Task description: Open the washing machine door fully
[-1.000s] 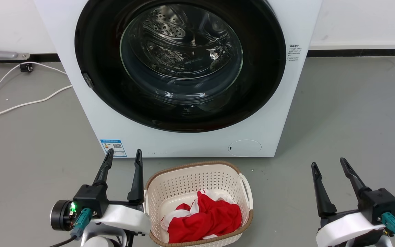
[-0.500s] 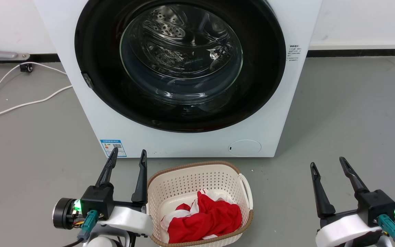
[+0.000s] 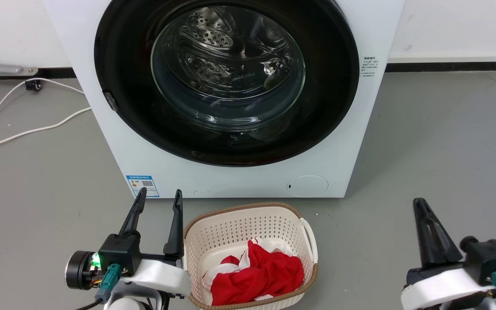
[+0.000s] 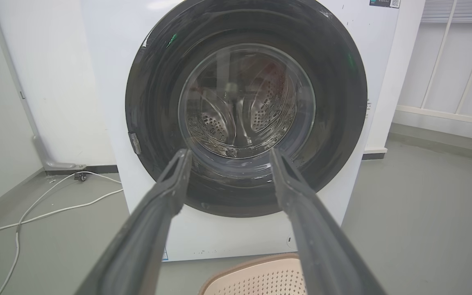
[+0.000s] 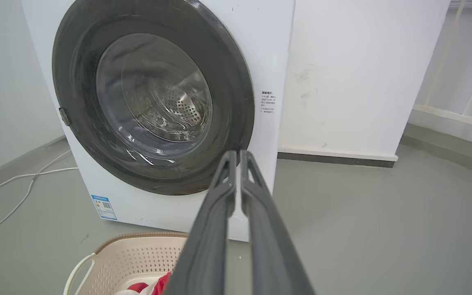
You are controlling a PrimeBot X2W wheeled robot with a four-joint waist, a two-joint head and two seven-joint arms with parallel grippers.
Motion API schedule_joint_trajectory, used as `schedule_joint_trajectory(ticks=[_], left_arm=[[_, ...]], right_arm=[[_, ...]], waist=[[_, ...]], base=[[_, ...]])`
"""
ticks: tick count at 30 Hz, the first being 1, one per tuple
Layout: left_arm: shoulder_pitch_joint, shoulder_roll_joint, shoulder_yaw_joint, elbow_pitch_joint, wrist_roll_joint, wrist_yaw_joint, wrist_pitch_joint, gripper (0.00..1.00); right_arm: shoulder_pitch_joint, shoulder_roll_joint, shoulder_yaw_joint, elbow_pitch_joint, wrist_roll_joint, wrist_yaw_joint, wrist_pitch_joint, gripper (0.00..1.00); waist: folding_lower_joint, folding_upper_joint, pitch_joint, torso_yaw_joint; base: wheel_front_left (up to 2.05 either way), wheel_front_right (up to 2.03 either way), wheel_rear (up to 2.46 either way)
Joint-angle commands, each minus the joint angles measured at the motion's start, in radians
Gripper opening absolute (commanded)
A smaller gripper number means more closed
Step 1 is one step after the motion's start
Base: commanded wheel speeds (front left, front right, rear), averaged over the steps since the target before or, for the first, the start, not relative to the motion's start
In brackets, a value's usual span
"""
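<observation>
Bright even light; soft shadows; glare on door (image 3: 230, 86); wrist views warped.

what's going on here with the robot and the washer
A two-armed robot faces a white front-loading washing machine whose large round glossy black door with a clear glass centre is shut. Neither gripper touches it: the left gripper hovers low in front with its fingers spread, and the right gripper sits off to the right with its fingers pressed together. A cream perforated plastic basket holding red and white cloth stands on the grey floor before the machine.
</observation>
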Motion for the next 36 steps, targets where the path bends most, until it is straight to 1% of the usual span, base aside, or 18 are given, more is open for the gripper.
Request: schedule_joint_trajectory(ticks=[1, 5, 7, 10, 12, 13, 15, 19, 22, 26, 34, 35, 36], left_arm=[[0.005, 0.000, 0.000, 0.002, -0.006, -0.002, -0.003, 1.00], [0.004, 0.000, 0.000, 0.003, -0.009, 0.000, -0.003, 1.00], [0.005, 0.000, 0.001, 0.004, -0.009, 0.002, -0.003, 1.00], [0.006, 0.000, 0.001, 0.005, -0.013, 0.004, -0.003, 1.00], [0.007, 0.000, 0.001, 0.005, -0.015, 0.006, -0.003, 1.00], [0.007, 0.000, 0.001, 0.005, -0.015, 0.006, -0.003, 1.00], [0.005, 0.000, 0.000, 0.003, -0.017, 0.006, -0.003, 1.00], [-0.004, -0.001, -0.002, -0.002, -0.014, 0.008, -0.003, 1.00], [-0.014, -0.001, -0.003, -0.007, -0.014, 0.009, -0.003, 1.00], [-0.038, 0.000, -0.003, -0.018, -0.014, 0.009, -0.002, 1.00], [-0.103, -0.001, -0.024, -0.031, -0.033, 0.021, -0.003, 1.00], [-0.103, -0.001, -0.024, -0.031, -0.033, 0.021, -0.003, 1.00], [-0.110, 0.000, -0.028, -0.033, -0.033, 0.024, -0.003, 1.00]], right_arm=[[0.005, 0.003, -0.007, 0.000, 0.045, -0.001, -0.020, 0.00], [-0.017, 0.003, -0.037, 0.014, 0.393, 0.000, -0.084, 0.00], [-0.033, 0.003, -0.042, 0.026, 0.609, 0.000, -0.102, 0.00], [-0.054, 0.003, -0.037, 0.054, 1.011, 0.000, -0.115, 0.00], [-0.081, 0.003, -0.028, 0.064, 1.246, 0.000, -0.117, 0.00], [-0.091, 0.002, -0.020, 0.073, 1.332, 0.000, -0.117, 0.00], [-0.120, 0.002, -0.018, 0.080, 1.434, 0.000, -0.106, 0.00], [-0.207, -0.004, -0.047, 0.131, 1.547, 0.000, -0.048, 0.00], [-0.305, -0.033, -0.072, 0.194, 1.602, 0.000, -0.010, 0.00], [-0.474, -0.095, -0.087, 0.298, 1.660, 0.000, 0.045, 0.00], [-0.826, -0.267, -0.021, 0.551, 1.636, 0.000, 0.151, 0.00], [-0.826, -0.267, -0.021, 0.551, 1.636, 0.000, 0.151, 0.00], [-0.872, -0.288, -0.007, 0.585, 1.627, 0.000, 0.168, 0.00]], waist=[[0.0000, -0.0001, 0.000, 0.000], [0.0000, -0.0001, -0.001, 0.000], [0.0000, -0.0001, -0.001, -0.001], [0.0000, -0.0001, -0.001, -0.003], [0.0000, -0.0001, 0.000, -0.005], [0.0000, -0.0001, 0.001, -0.006], [0.0000, -0.0001, 0.004, -0.007], [0.0000, -0.0001, 0.018, -0.009], [0.0000, -0.0001, 0.035, -0.007], [0.0000, -0.0001, 0.076, -0.001], [0.0000, -0.0001, 0.159, 0.030], [0.0000, -0.0001, 0.159, 0.030], [0.0000, -0.0001, 0.169, 0.035]], base=[[0.00, 0.00, 0.00], [0.00, 0.00, 0.00], [0.00, 0.00, 0.00], [0.00, 0.00, 0.00], [0.00, 0.00, 0.00], [0.00, 0.00, 0.00], [0.00, 0.00, 0.00], [0.00, 0.00, 0.00], [0.00, 0.00, 0.00], [0.00, 0.00, 0.00], [0.00, 0.00, 0.00], [0.00, 0.00, 0.00], [0.00, 0.00, 0.00]])
